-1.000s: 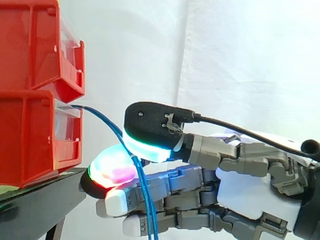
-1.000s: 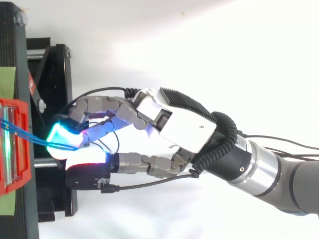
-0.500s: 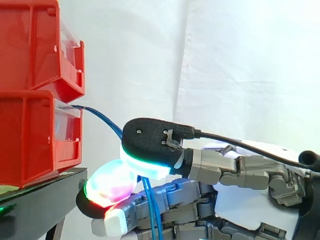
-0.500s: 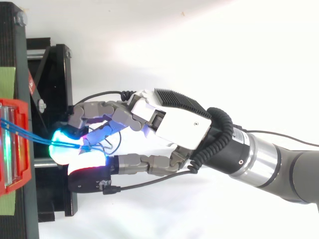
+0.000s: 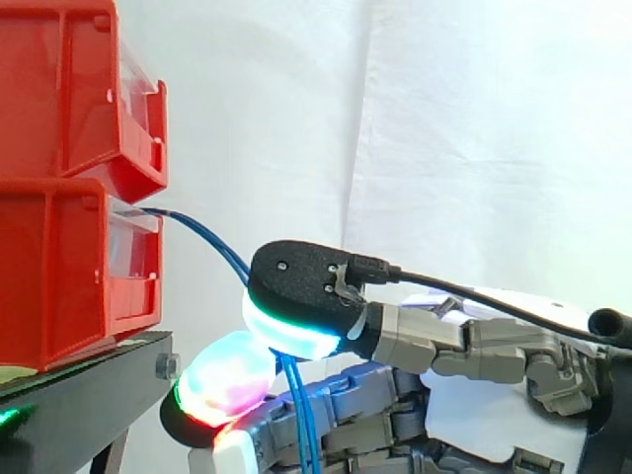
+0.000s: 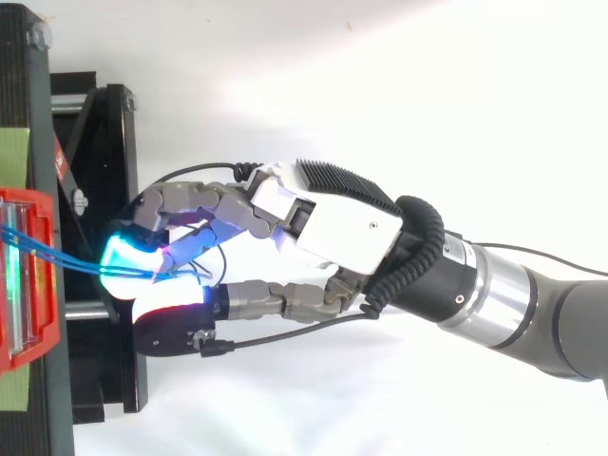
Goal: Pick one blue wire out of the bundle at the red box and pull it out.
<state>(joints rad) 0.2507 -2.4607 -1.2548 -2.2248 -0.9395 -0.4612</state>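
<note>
1. Two red bins are stacked at the left edge of the side view, the upper bin point(image 5: 59, 89) resting on the lower bin point(image 5: 59, 276). Each has a clear panel across its front.
2. The bins stand on a black stand point(image 5: 89, 395) in the lower left corner, with a white curtain point(image 5: 474, 118) filling the background behind everything.
3. The blue wires point(image 5: 210, 237) leave the top front lip of the lower bin, well left of the frame's centre. They slope down to the right and then drop almost straight to the bottom edge.
4. The hand point(image 5: 474, 395) reaches in from the lower right, its fingers pointing left toward the bins and stopping just short of the stand's edge.
5. The hand is closed in a pinch. One black-backed fingertip point(image 5: 296, 321), glowing green and white, sits on top. A second one point(image 5: 222, 380), glowing green, pink and red, lies below and to its left, and the wires pass between the two.
6. More than one blue strand runs through that pinch. I cannot tell how many are truly clamped.
7. The other fingers are bent beneath, along the bottom edge of the side view.
8. In the top view the arm point(image 6: 532, 304) enters from the right edge. The hand's pads glow cyan and white at centre left, over the stand.
9. There the wires stretch from the red bin at the left edge across to the glowing pads.
</note>
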